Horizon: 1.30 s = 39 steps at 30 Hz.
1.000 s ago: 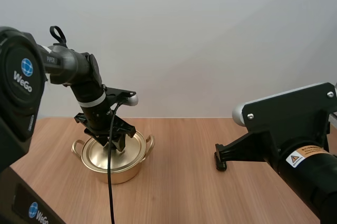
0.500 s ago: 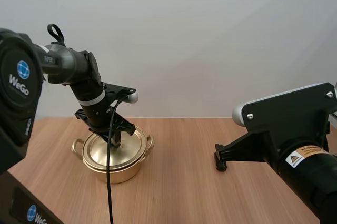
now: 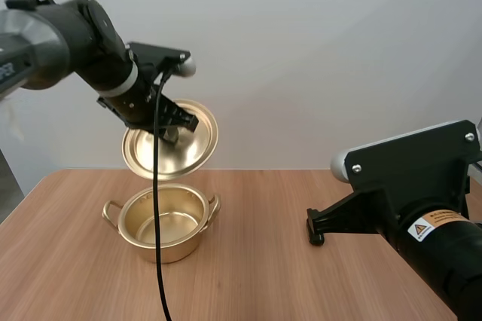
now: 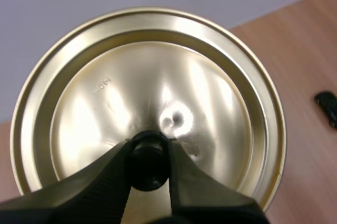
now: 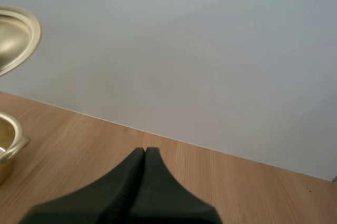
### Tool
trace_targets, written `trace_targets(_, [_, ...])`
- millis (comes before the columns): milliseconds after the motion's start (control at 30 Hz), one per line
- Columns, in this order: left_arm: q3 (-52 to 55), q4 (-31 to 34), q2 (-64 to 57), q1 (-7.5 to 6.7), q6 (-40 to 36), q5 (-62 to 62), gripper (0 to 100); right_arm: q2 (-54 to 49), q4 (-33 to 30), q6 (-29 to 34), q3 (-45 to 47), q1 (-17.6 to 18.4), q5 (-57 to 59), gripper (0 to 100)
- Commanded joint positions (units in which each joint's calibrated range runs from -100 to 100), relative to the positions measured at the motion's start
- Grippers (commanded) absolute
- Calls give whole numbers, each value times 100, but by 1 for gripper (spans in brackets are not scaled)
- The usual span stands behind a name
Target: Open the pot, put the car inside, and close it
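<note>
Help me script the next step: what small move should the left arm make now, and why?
Probably swing the lid sideways, clear of the pot, toward the table. The left gripper pinches the lid's knob between its fingers, holding it tilted in the air right above the open pot, where it would block anything going in.

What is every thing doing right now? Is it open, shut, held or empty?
pot: open, upright on the table, nothing seen inside.
lid: off the pot, in the air above it, tilted, pinched in the left gripper.
left gripper: shut on the lid.
right gripper: shut on nothing.
</note>
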Motion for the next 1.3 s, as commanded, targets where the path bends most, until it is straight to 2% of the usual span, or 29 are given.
trace_targets(0, [-386,-482,-666,1,-1,-573,0,0,7,1,10,1,61,0])
trace_targets(400, [-1119,-1019,-2470,1,-1,-4270,0,90,7,1,10,1,173,0])
trace_targets(700, [-1686,-1390,-2840,1,-1,-5220,0,880,7,-131,10,1,-539,0])
trace_targets(800, [-1996,-1390,-2840,1,-1,-5220,0,1477,7,-329,-30,-58,-707,0])
trace_targets(1033, [-2718,-1390,-2840,1,-1,-5140,0,3464,7,-352,-183,-83,-1106,0])
trace_targets(1167, [-3013,-1390,-2840,1,-1,-5140,0,4596,47,-56,-837,-83,-584,0])
trace_targets(1267, [-3181,-1390,-2840,1,-1,-5200,0,5355,265,-69,-1336,-83,-19,0])
